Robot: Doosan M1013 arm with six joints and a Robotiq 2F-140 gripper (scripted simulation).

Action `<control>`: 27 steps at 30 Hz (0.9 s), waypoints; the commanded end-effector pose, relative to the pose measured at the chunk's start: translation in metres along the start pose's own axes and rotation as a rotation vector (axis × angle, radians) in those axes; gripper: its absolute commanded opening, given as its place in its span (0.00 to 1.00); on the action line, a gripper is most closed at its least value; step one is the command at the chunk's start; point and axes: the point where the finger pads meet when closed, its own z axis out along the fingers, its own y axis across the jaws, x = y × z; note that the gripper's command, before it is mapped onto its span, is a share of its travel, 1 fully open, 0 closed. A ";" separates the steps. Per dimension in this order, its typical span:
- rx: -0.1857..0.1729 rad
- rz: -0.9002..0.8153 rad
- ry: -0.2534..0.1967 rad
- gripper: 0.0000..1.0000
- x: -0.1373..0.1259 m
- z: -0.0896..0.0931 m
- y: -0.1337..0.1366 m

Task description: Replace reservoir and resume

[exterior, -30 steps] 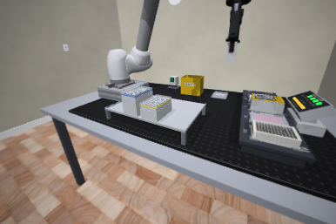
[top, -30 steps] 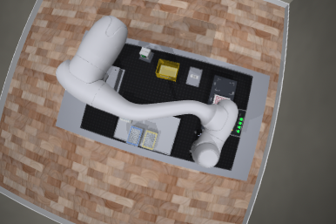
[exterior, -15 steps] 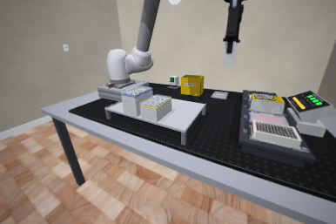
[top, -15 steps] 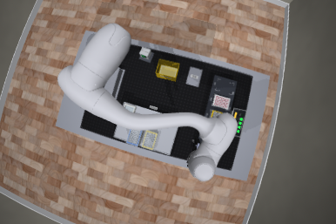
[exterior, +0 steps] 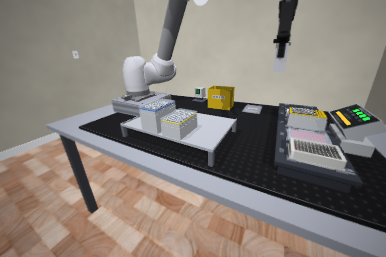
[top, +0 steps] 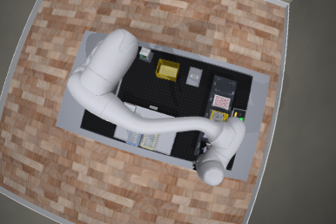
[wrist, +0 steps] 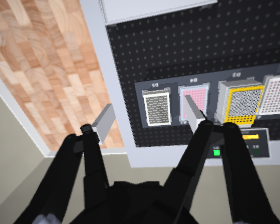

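Observation:
My gripper (exterior: 281,59) hangs open and empty, high above the deck block (exterior: 315,142). In the wrist view my fingers frame the deck's end nearest the table's front edge. There stands a white item with a dark grid (wrist: 157,107), also in the side view (exterior: 316,151). Beside it stand a pink plate (wrist: 195,100), a yellow-rimmed tip rack (wrist: 245,104) and another plate (wrist: 276,94). On the white shelf (exterior: 180,129) stand two tall labware items, one blue-rimmed (exterior: 158,115) and one yellow-rimmed (exterior: 179,121). I cannot read their labels. In the overhead view my wrist (top: 215,145) hides the gripper.
The handler's panel (exterior: 352,117) with an orange strip and green lights stands right of the deck. A yellow box (exterior: 221,97), a small grey nest plate (exterior: 252,109) and a small post with a green face (exterior: 200,91) stand at the back. The arm's base (exterior: 137,79) is behind the shelf.

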 end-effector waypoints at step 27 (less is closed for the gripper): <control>-0.009 -0.003 0.002 0.77 -0.125 0.007 0.006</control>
